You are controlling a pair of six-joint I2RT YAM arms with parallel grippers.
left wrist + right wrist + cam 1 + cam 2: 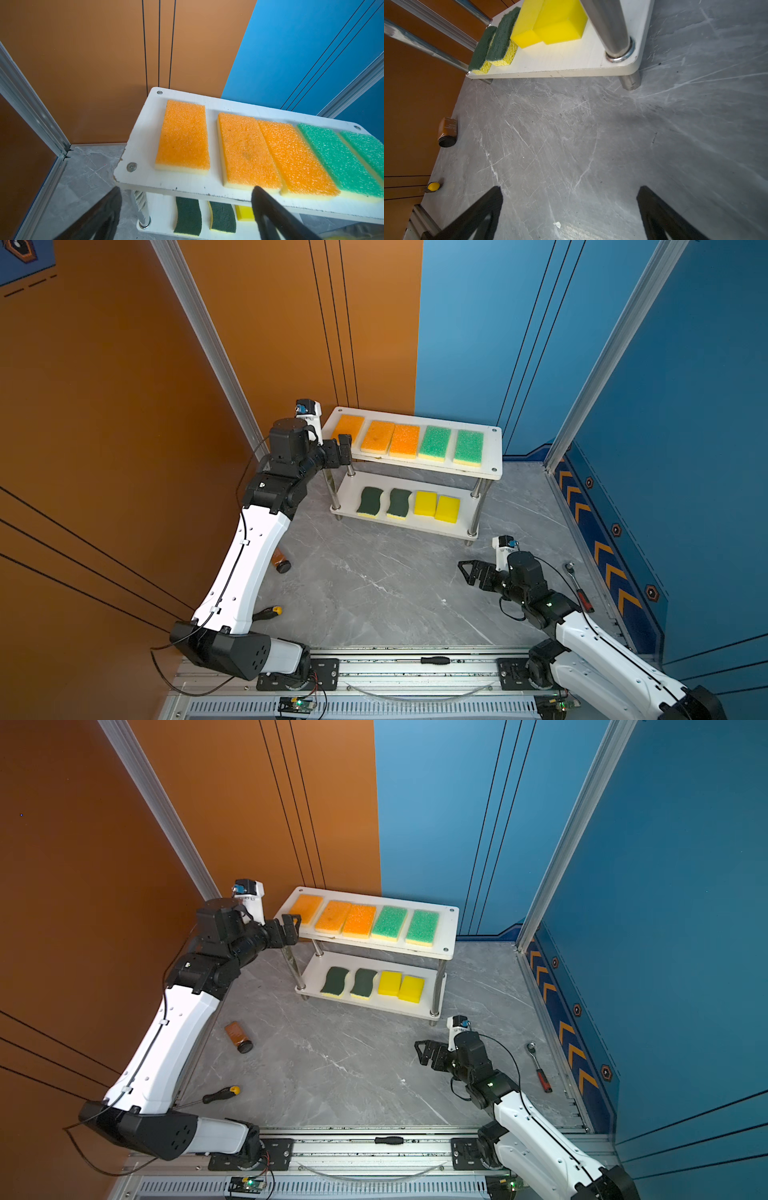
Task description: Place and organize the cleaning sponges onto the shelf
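Far left, an amber bottle (pixel 239 1036) lies on its side on the grey surface (pixel 353 1073), its label print too small to read. A yellow-capped screwdriver (pixel 220 1095) lies close by.

The left tool (pixel 345 450) hangs at the left end of the shelf (pixel 492 450), fingers spread wide, holding nothing.

Top board: three orange-topped sponges (pixel 377 437), the first set apart and the next two touching, then two light-green sponges (pixel 434 443). Bottom board: two dark-green wavy sponges (pixel 370 501), then two plain yellow sponges (pixel 426 502) touching. Every long axis runs front to back, across the boards.

The right tool (pixel 469 572) hovers over the surface, spread open and empty. Far right lies a ratchet wrench (pixel 538 1067).
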